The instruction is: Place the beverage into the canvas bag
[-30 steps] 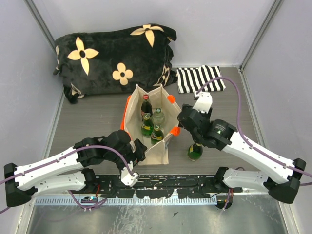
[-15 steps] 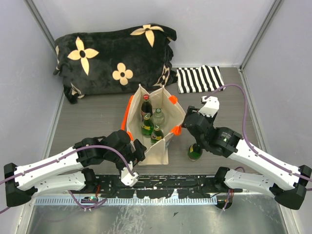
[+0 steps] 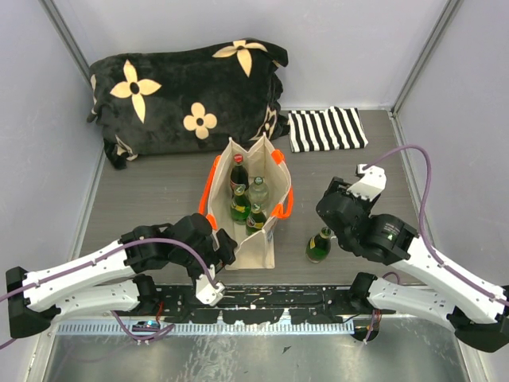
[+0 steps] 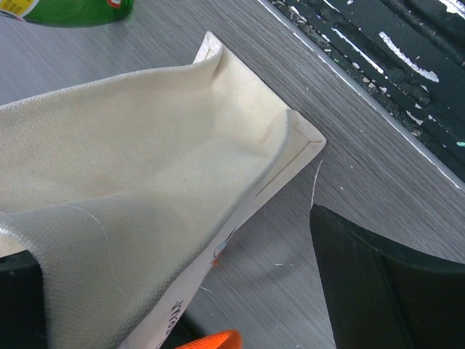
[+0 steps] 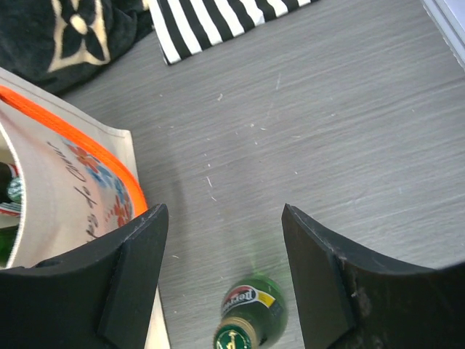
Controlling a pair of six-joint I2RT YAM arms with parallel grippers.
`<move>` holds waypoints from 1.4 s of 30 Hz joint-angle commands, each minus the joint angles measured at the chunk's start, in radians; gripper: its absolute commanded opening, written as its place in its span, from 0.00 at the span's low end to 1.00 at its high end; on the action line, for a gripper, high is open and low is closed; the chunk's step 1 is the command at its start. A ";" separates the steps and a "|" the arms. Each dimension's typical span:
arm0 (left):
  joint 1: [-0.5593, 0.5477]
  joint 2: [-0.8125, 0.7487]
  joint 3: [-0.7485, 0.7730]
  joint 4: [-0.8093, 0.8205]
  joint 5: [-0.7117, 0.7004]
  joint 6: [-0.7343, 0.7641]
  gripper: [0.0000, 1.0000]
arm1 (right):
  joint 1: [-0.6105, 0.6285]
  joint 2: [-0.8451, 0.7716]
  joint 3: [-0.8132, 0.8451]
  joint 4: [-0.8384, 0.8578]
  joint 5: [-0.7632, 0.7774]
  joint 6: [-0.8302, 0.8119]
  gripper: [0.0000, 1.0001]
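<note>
We see beige canvas bag [image 3: 254, 243], orange handles [image 3: 205, 191], mid tabletop [image 3: 151, 199], bottles [image 3: 242, 195] inside; green bottle [image 3: 318, 247] just right of it, tabletop open beyond; right claw [image 5: 221, 218] spread above green bottle; left claw [image 4: 167, 247] spread at bag's near corner

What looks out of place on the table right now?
Nothing is spilled or toppled. One green bottle stands upright outside the canvas bag, to its right, near the open right gripper. Other bottles are inside.
</note>
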 commanded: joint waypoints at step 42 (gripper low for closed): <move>-0.003 0.038 -0.022 -0.047 -0.017 -0.029 0.99 | 0.076 0.031 -0.308 0.083 -0.067 0.168 0.66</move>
